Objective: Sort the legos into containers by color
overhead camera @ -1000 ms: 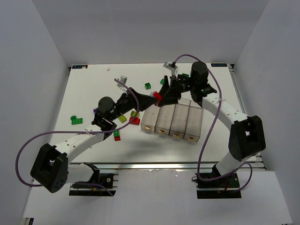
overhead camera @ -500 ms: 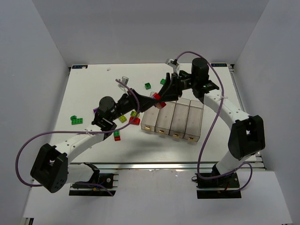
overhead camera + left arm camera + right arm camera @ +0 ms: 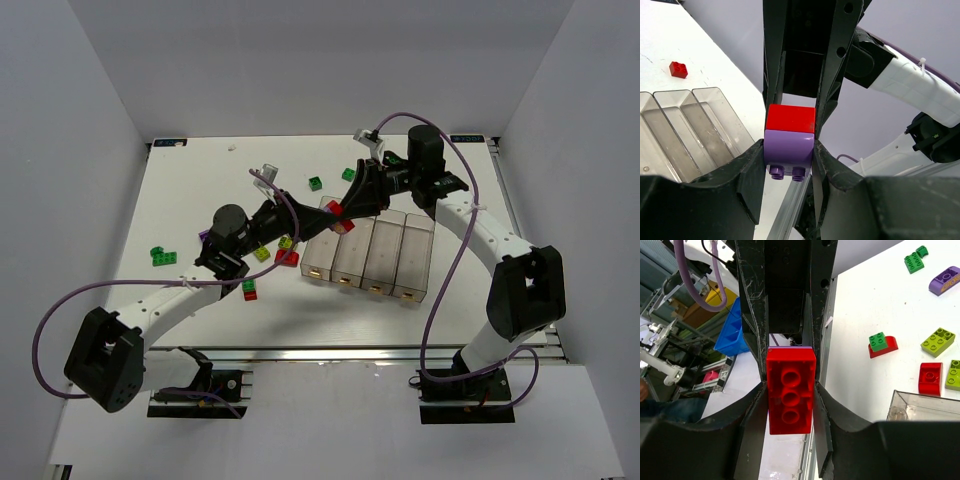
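Note:
A red brick (image 3: 790, 392) stuck to a purple brick (image 3: 789, 146) hangs in the air over the far left end of the containers (image 3: 370, 255). My left gripper (image 3: 789, 162) is shut on the purple half. From the opposite side my right gripper (image 3: 790, 410) is shut on the red half (image 3: 790, 118), its fingers pressing both long sides. In the top view the two grippers meet at the red brick (image 3: 334, 208). The containers (image 3: 685, 120) look empty where they show.
Loose legos lie left of the bins: a red one (image 3: 288, 258), yellow-green ones (image 3: 262, 253), a green-on-red pair (image 3: 249, 290), green ones (image 3: 163, 256) far left, two green (image 3: 315, 183) at the back. A purple brick (image 3: 944, 280) lies farther out.
My right gripper's jaws have closed from wide apart onto the red brick, and that arm has edged toward the left gripper. The left gripper has kept its hold and place.

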`<control>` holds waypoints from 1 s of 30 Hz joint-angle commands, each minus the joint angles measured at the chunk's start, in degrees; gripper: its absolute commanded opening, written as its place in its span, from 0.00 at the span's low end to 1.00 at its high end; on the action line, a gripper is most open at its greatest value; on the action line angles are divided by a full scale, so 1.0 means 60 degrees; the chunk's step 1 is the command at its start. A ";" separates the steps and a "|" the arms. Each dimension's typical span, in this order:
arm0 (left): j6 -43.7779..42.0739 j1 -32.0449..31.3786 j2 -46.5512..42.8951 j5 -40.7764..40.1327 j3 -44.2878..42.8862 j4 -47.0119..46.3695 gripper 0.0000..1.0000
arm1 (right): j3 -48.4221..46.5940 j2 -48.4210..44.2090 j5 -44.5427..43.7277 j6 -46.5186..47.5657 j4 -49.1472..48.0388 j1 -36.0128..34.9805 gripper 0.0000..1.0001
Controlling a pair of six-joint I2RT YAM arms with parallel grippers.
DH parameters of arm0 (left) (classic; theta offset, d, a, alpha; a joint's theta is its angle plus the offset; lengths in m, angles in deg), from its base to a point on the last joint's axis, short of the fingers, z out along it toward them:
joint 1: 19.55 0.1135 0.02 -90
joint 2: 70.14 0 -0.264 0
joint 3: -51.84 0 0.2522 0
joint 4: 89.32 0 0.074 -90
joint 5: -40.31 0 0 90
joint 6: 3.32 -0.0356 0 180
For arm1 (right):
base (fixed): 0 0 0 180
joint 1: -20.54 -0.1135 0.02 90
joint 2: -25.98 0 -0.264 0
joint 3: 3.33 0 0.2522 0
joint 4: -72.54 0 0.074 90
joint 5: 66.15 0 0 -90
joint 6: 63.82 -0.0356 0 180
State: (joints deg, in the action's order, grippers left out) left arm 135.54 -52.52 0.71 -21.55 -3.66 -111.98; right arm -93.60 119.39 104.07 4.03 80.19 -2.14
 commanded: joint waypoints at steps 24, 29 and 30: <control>-0.2384 0.0412 0.1886 -0.3444 -0.2987 0.6519 0.16 | -0.0916 0.0224 -0.5079 0.5787 0.5238 0.1260 0.00; -0.3074 0.0324 0.3702 -0.4819 -0.4807 0.8295 0.24 | -0.0608 0.0018 -0.5387 0.5772 0.5076 0.1260 0.00; -0.3264 0.0310 0.3936 -0.4938 -0.5271 0.8457 0.31 | -0.0579 0.0004 -0.5446 0.5801 0.5090 0.1245 0.00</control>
State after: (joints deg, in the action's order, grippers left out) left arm 120.78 -50.42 21.94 -43.88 -29.39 -71.44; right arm -97.36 122.34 74.22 36.62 110.55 5.43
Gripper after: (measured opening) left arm 0.470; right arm 0.420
